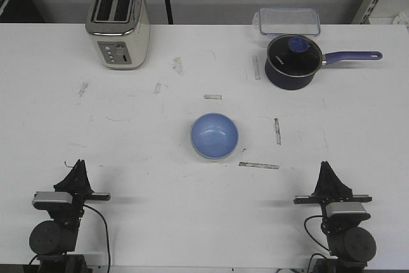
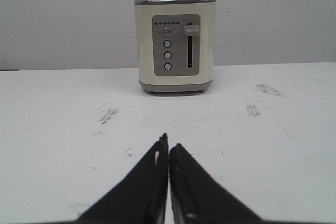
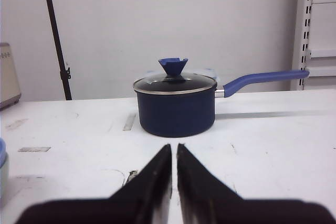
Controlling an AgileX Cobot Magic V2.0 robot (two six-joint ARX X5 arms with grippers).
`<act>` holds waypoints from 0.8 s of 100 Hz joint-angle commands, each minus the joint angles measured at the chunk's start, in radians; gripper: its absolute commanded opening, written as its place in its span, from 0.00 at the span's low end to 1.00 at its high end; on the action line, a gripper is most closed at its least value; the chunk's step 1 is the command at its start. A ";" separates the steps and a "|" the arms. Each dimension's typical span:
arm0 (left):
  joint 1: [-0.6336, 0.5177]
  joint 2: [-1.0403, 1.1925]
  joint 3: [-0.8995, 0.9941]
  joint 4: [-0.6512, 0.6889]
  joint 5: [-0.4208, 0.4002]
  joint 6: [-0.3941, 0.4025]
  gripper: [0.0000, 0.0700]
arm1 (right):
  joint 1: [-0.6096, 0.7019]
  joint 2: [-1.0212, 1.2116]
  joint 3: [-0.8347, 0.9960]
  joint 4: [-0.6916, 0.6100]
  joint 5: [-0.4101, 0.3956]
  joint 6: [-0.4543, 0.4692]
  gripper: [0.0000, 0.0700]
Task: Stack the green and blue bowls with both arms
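The blue bowl point(image 1: 214, 135) sits upright in the middle of the white table. In the right wrist view its blue rim point(image 3: 2, 149) shows at the picture's edge, with a pale green bowl wall point(image 3: 2, 177) directly under it, so the blue bowl appears to sit in the green one. In the front view the green bowl is hidden beneath the blue. My left gripper point(image 1: 78, 162) point(image 2: 169, 140) is shut and empty at the near left of the table. My right gripper point(image 1: 324, 164) point(image 3: 174, 146) is shut and empty at the near right. Both are far from the bowls.
A cream toaster point(image 1: 119, 23) point(image 2: 175, 43) stands at the far left. A dark navy saucepan point(image 1: 293, 61) point(image 3: 176, 106) with a glass lid and purple handle stands at the far right, with a clear plastic box point(image 1: 289, 20) behind it. Strips of tape point(image 1: 259, 165) mark the table.
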 commanded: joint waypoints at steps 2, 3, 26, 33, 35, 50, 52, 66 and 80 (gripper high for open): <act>0.000 -0.002 -0.022 0.015 -0.006 0.008 0.01 | 0.001 0.000 -0.002 0.013 -0.001 0.015 0.01; 0.000 -0.002 -0.022 0.015 -0.006 0.008 0.01 | 0.001 0.000 -0.002 0.014 -0.001 0.014 0.01; 0.000 -0.002 -0.022 0.015 -0.006 0.008 0.01 | 0.001 0.000 -0.002 0.021 0.000 0.014 0.01; 0.000 -0.002 -0.022 0.015 -0.006 0.008 0.01 | 0.001 0.000 -0.002 0.021 0.000 0.015 0.01; 0.000 -0.002 -0.022 0.015 -0.006 0.008 0.01 | 0.001 0.000 -0.002 0.021 0.000 0.015 0.01; 0.000 -0.002 -0.022 0.015 -0.006 0.008 0.01 | 0.001 0.000 -0.002 0.021 0.000 0.015 0.01; 0.000 -0.002 -0.022 0.015 -0.006 0.008 0.01 | 0.001 0.000 -0.002 0.021 0.000 0.014 0.01; 0.000 -0.002 -0.022 0.015 -0.006 0.008 0.01 | 0.001 0.000 -0.002 0.021 0.000 0.014 0.01; 0.000 -0.002 -0.022 0.015 -0.006 0.008 0.01 | 0.001 0.000 -0.002 0.021 0.000 0.014 0.01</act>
